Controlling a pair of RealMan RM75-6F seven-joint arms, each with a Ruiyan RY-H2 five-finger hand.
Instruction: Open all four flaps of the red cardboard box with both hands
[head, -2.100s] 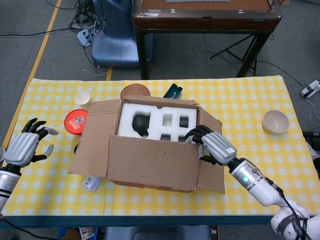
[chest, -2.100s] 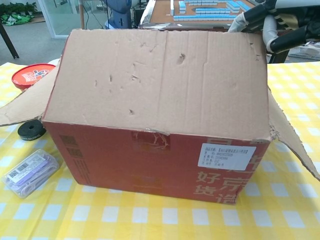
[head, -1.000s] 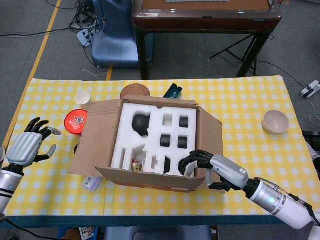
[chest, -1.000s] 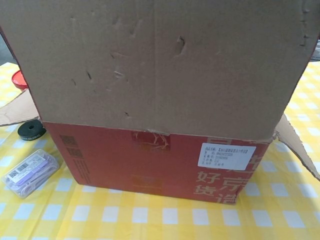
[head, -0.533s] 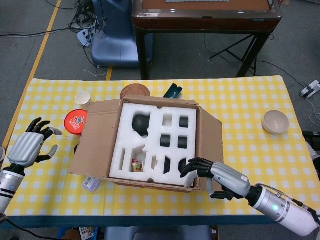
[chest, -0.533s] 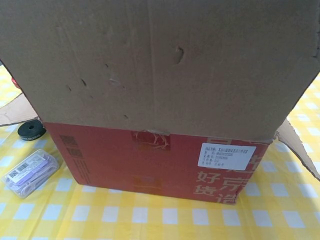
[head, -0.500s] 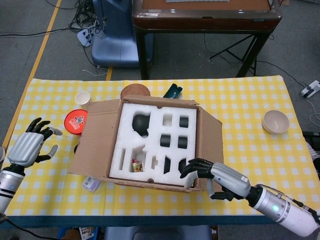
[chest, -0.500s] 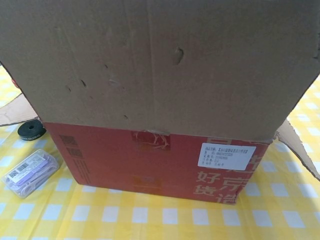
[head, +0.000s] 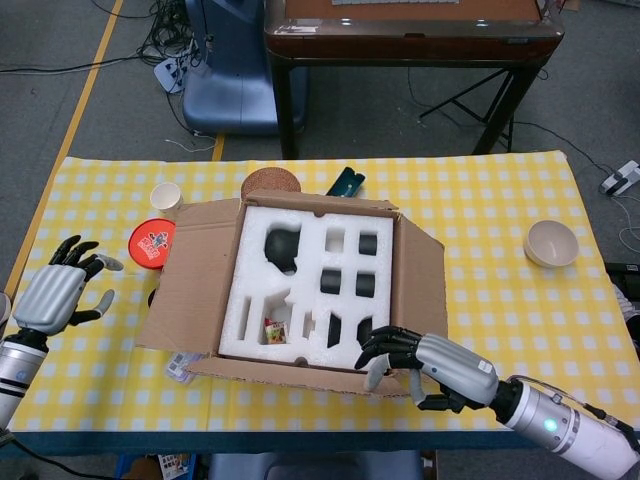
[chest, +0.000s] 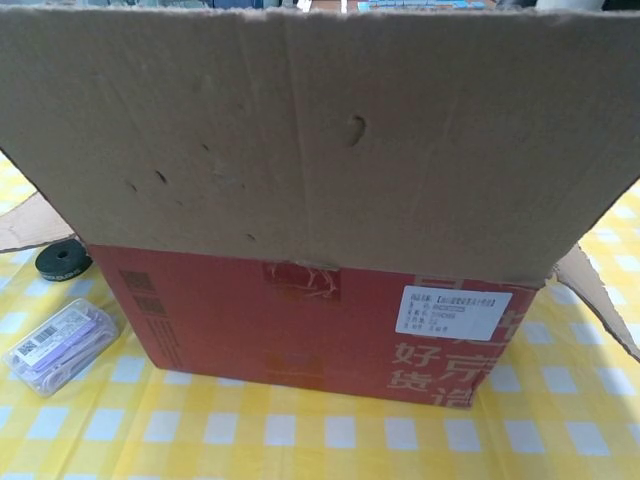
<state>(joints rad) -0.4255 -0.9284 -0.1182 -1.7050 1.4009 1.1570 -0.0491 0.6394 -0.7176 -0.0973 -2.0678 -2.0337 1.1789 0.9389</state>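
Observation:
The red cardboard box (chest: 250, 320) stands mid-table, and in the head view a white foam insert (head: 300, 290) with dark cut-outs shows inside it. Its left flap (head: 190, 280) and right flap (head: 420, 280) lie folded outward, and the far flap (head: 320, 203) leans back. The near flap (head: 290, 372) tips toward me and fills the upper chest view (chest: 320, 140). My right hand (head: 425, 365) grips that flap's right end. My left hand (head: 55, 297) hovers open at the table's left edge, apart from the box.
A red lid (head: 150, 243), a paper cup (head: 165, 196), a brown round mat (head: 271, 183) and a dark teal object (head: 346, 183) sit behind and left of the box. A bowl (head: 551, 242) stands far right. A plastic package (chest: 60, 345) and a black ring (chest: 62, 259) lie by the box's left front corner.
My right hand has drawn the near flap from over the opening up and toward me, uncovering more of the foam insert. The left hand has barely moved.

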